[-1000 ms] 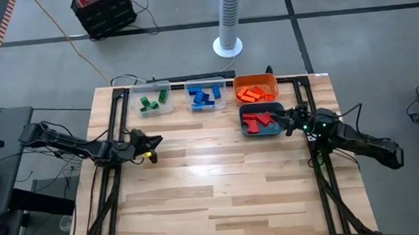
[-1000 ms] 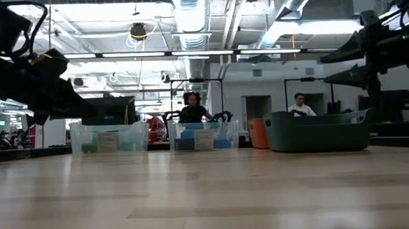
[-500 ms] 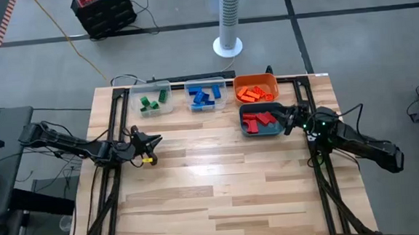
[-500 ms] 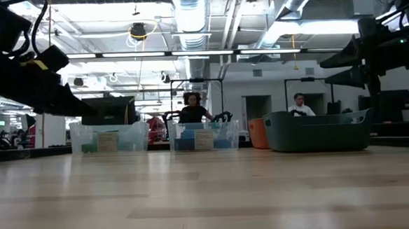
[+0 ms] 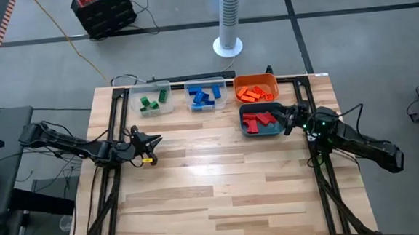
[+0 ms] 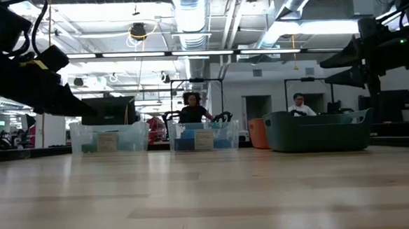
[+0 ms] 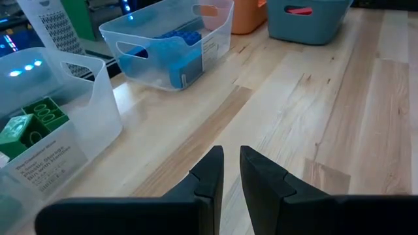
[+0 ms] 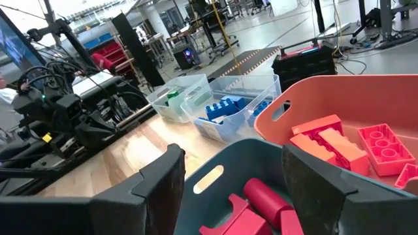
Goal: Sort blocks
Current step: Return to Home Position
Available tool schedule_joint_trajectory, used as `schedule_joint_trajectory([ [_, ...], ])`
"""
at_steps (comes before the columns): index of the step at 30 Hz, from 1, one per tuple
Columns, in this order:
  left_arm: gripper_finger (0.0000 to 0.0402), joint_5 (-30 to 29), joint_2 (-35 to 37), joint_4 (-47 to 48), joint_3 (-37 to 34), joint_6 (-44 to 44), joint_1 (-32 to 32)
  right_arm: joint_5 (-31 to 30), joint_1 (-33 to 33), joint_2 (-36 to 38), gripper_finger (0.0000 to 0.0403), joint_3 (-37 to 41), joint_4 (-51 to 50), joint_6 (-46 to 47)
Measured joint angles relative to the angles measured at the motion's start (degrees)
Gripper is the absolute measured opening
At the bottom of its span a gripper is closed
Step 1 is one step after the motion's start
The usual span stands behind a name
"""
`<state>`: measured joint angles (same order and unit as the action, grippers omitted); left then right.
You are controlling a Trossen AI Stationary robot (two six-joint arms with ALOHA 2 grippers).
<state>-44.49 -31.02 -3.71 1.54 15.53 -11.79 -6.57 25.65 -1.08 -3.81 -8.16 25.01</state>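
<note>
The blocks [image 5: 204, 96] are seen lying by colour in the bins along the far edge of the tabletop [image 5: 214, 190], so only the retreat is judged to remain. The left gripper [image 5: 156, 141], fingers drawn nearly together on nothing, is held over bare wood at the left and can be pulled straight back. The right gripper [image 5: 288, 120], fingers spread apart and empty at the right rim of the teal bin [image 5: 263, 135], should be lifted before being swung back, lest the bin be dragged.
</note>
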Motion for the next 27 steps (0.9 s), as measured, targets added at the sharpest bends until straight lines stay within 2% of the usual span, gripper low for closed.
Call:
schedule_joint_trajectory([
  [3, 0.0045, 0.2, 4.0, 1.1, 0.0, 0.1, 0.0, 0.0, 0.0, 0.0, 0.0260, 0.0, 0.0, 0.0],
  [10, 0.0045, 0.1, 20.5, 0.5, -0.5, 0.0, 0.6, 0.0, 0.0, 0.0, 0.0260, 0.0, 0.0, 0.0],
  [23, 0.0045, 0.2, 29.0, 0.3, -0.6, -10.0, 0.7, 0.0, 0.0, 0.0, 0.0260, 0.0, 0.1, 0.0],
  [27, 0.0045, 0.1, 30.9, 0.1, -0.5, -10.0, 0.7, 0.0, 0.0, 0.0, 0.0260, 0.0, 0.1, 0.0],
])
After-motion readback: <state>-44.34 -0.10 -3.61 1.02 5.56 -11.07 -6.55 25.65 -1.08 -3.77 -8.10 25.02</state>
